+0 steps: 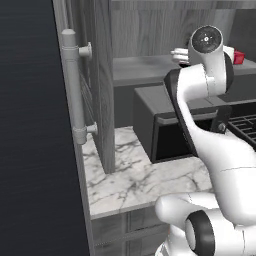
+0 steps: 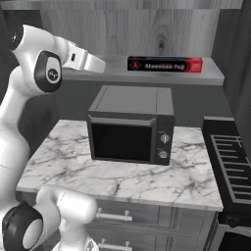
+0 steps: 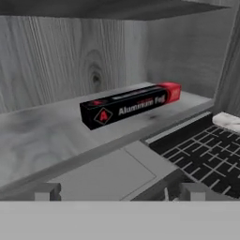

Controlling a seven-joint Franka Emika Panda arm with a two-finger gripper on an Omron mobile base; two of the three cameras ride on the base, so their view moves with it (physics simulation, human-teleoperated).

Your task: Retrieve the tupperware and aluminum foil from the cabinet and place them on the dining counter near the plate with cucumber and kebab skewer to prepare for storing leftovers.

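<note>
Nearest to us is the marble worktop [image 2: 122,166], and we see free room along its front edge and on both sides of the one microwave [image 2: 131,126] that stands on it. At the right edge of this worktop one stove [image 2: 234,169] with dark grates begins. On the left the open door [image 1: 102,85] of the cabinet stands edge-on over the worktop, with one long metal handle [image 1: 73,85] on it, so the room on that side is narrow. Above the microwave runs the shelf [image 2: 215,74] of the cabinet, and its front edge is free. On this shelf lies one box of aluminum foil [image 2: 165,64], black with a red right end, flat and lengthwise along the shelf, near its right end, with bare shelf in front and to the left of it. In the hand view the same box [image 3: 129,105] lies some way ahead of the gripper [image 3: 115,191]. The two fingertips [image 3: 47,191] stand wide apart at the bottom of that view, above the top of the microwave; between them is nothing, and they touch nothing. The foil is still apart from the gripper.
</note>
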